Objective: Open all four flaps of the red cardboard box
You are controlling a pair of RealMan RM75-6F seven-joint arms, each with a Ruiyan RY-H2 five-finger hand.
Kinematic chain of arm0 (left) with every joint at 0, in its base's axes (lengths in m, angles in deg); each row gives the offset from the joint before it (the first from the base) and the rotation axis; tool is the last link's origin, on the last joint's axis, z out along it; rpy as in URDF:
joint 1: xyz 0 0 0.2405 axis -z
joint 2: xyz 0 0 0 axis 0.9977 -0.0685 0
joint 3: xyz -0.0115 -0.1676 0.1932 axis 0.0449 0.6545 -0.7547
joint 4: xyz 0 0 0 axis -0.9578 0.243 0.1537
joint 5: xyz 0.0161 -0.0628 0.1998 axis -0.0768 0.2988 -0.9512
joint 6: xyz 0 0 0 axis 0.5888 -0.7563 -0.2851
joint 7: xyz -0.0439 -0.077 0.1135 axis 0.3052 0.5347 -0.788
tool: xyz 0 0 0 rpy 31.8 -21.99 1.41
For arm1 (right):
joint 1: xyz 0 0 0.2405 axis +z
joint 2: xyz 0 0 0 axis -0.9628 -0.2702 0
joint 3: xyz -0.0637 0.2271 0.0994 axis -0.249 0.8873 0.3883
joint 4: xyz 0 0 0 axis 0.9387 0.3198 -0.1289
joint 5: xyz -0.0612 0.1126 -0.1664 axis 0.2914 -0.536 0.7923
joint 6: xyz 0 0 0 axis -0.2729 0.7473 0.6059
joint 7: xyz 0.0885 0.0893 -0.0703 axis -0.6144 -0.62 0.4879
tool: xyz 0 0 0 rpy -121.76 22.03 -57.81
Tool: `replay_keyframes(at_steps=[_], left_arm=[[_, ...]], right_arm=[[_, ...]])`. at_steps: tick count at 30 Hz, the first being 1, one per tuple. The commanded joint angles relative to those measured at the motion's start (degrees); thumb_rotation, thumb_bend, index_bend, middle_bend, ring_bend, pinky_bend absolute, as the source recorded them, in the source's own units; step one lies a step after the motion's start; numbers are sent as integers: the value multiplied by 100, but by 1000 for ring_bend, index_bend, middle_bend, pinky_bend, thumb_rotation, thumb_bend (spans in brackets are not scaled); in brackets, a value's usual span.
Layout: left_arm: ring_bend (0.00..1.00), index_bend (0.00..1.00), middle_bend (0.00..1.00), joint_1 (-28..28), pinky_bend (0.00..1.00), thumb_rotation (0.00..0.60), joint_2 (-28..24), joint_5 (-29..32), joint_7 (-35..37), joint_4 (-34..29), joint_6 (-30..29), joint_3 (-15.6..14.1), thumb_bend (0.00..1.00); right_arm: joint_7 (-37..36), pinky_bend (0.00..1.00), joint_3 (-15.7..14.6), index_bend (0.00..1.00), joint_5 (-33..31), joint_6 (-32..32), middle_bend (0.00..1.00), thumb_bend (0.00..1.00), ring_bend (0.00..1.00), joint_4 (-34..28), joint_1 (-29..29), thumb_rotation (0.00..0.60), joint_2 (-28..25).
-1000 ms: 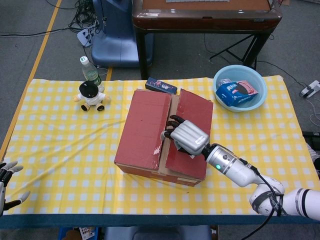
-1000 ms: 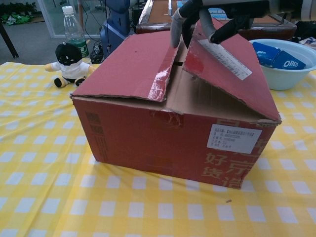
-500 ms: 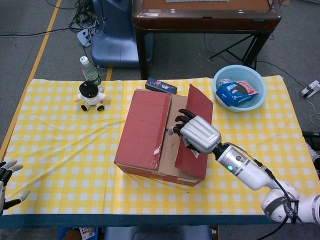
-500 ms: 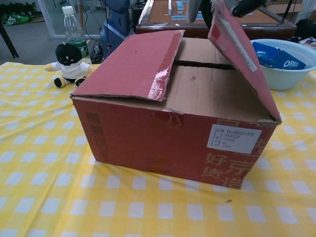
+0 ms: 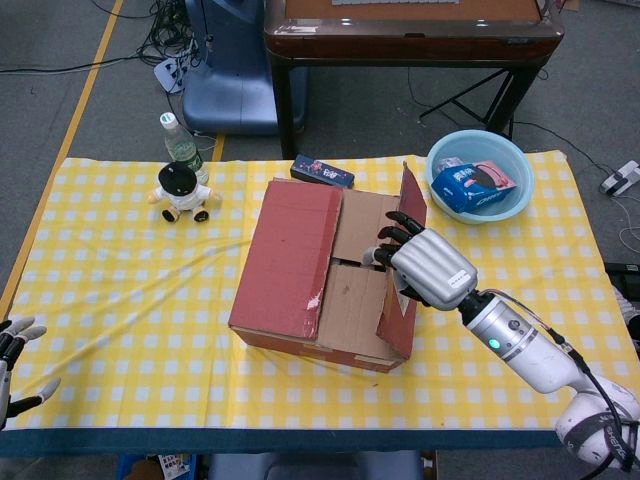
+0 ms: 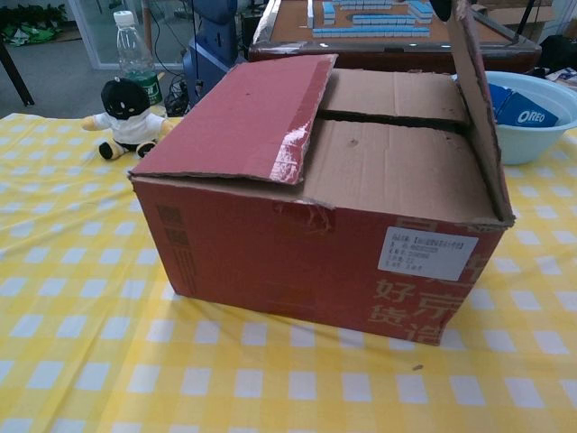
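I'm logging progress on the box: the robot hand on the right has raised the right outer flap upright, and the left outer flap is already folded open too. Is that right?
Not quite. The right robot hand does hold the right outer flap upright, but the left outer flap still lies closed over the red box, as the chest view shows.

Red cardboard box (image 5: 300, 270) set mid-table; its right flap (image 5: 400, 270) is stood upright, walling off the right side, with the right hand (image 5: 425, 265) pressed against it. Left flap (image 5: 290, 255) lies flat; brown inner flaps (image 6: 397, 153) are exposed between. Far-left approach is obstructed by a plush toy (image 5: 182, 192) and bottle (image 5: 180, 143); a small dark box (image 5: 322, 171) lies just behind; a blue bowl (image 5: 520, 165) blocks far right. Open tablecloth (image 5: 130, 290) is left on the left and front.
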Motion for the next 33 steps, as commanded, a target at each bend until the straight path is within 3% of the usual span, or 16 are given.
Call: replay_keyframes(at_steps=[1, 14, 33], left_arm=[[129, 326, 207, 8, 0, 600, -11, -17, -23, -20, 1, -1, 128], [129, 326, 207, 57, 0, 600, -123, -89, -150, -248, -7, 22, 128], [129, 325, 207, 155, 0, 600, -283, -249, -312, -637, 63, -1, 127]], right_arm=[[-95, 101, -33, 354, 92, -126, 515, 1000, 239, -50, -131, 600, -133], [-529, 101, -170, 354, 299, -570, 515, 1000, 239, -77, -738, 600, -709], [-1266, 101, -418, 354, 396, -862, 515, 1000, 244, 475, -1411, 600, -934]])
